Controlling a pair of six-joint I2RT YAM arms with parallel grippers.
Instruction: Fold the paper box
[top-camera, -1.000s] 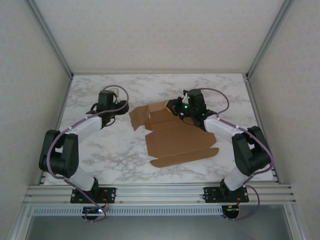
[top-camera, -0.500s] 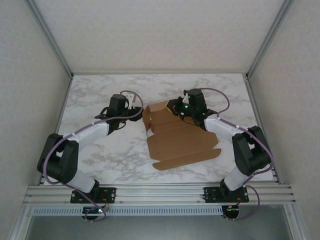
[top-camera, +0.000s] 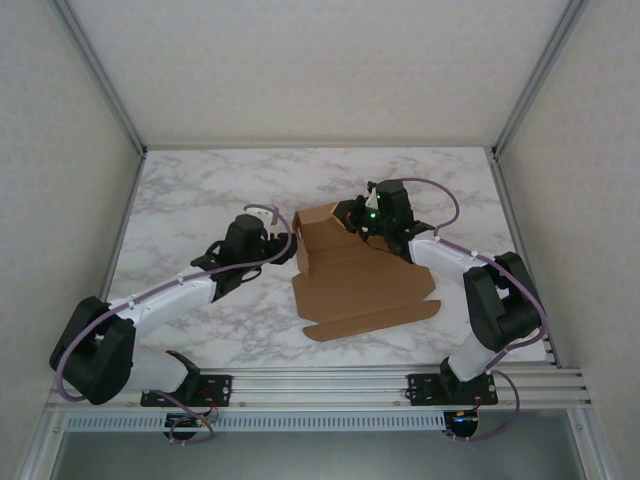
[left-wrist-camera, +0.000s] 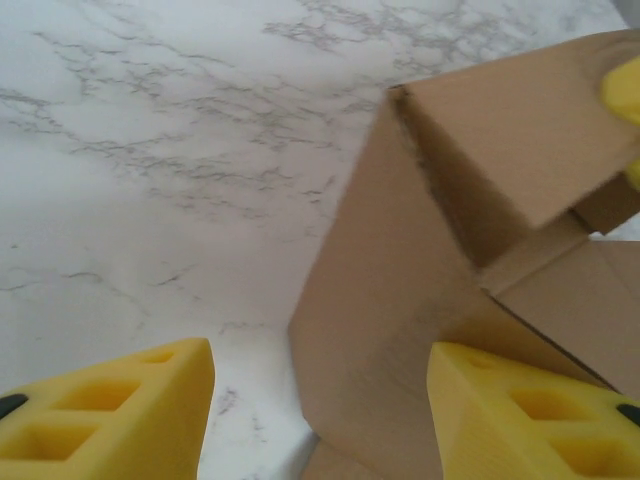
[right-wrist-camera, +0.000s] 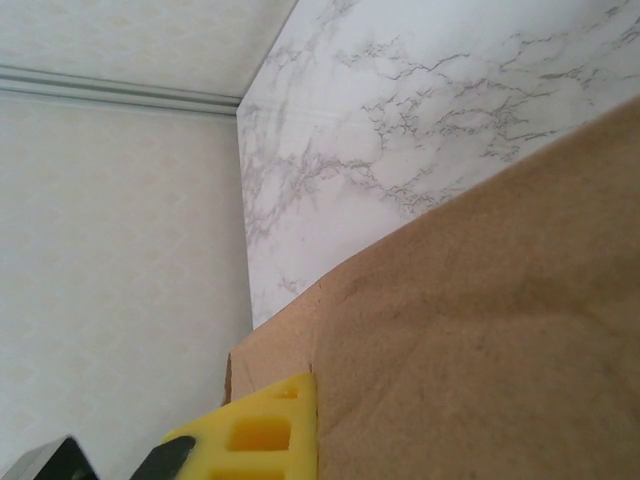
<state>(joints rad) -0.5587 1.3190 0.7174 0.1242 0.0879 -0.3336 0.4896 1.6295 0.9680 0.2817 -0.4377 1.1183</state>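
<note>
The flat brown box (top-camera: 365, 280) lies mid-table (top-camera: 190, 190), its far-left flaps raised. From above, the right gripper (top-camera: 352, 214) is closed on the far flap. Its wrist camera shows one yellow finger (right-wrist-camera: 265, 425) flat against the cardboard, the other hidden behind it. The left gripper (top-camera: 287, 246) sits at the box's left edge. Close up its fingers (left-wrist-camera: 120, 415) are wide apart, holding nothing, with the standing flap beyond them, possibly touching one.
</note>
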